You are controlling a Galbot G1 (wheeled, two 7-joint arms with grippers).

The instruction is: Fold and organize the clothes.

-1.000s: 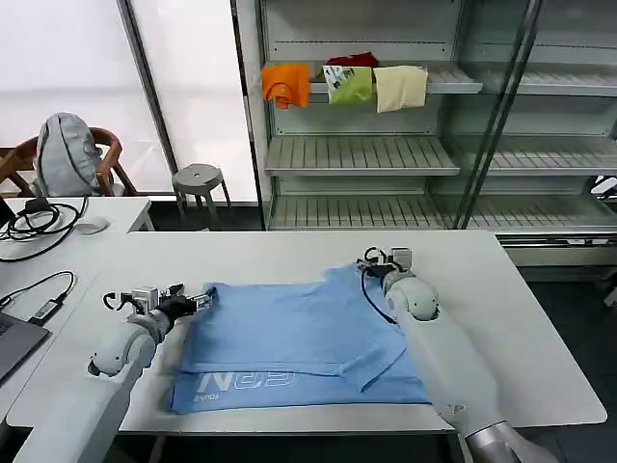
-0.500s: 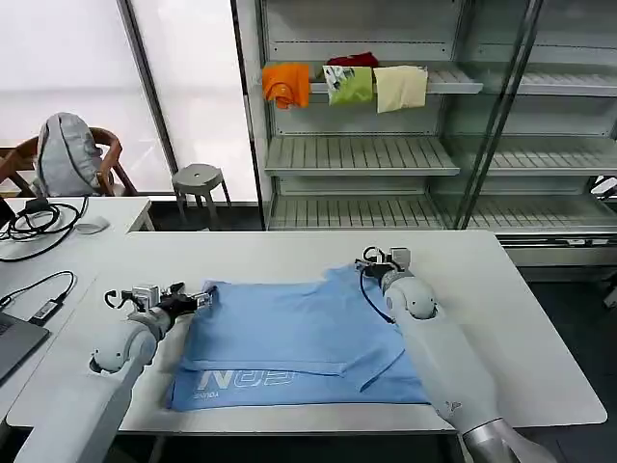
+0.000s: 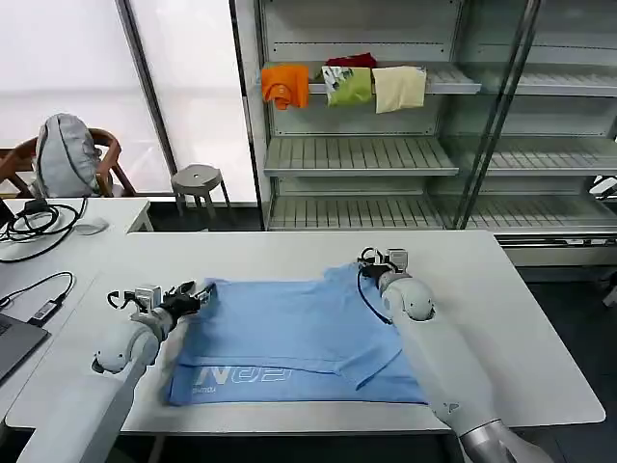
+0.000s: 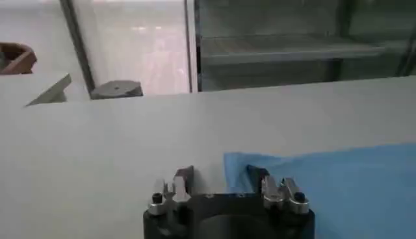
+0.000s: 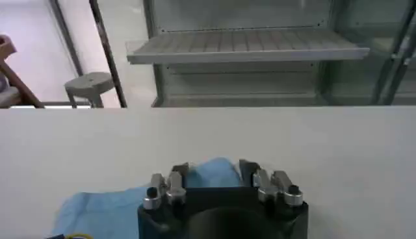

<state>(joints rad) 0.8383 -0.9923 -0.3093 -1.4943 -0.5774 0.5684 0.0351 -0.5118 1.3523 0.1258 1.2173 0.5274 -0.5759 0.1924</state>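
Blue T-shirt (image 3: 289, 338), both grippers low at corners

The right arm (image 3: 439, 357) lies over the T-shirt (image 3: 289, 338) and hides its right side. The pale letters (image 3: 241, 374) on the front fold are too small to read. In the wrist views each gripper's black body covers the shirt edge by the fingers, so any grip stays unclear.

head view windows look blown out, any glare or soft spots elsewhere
Head view: the windows behind are washed white, while the T-shirt stays evenly lit. Left wrist view: glare on the glass, background shelving soft. Right wrist view: the shelf reads soft.
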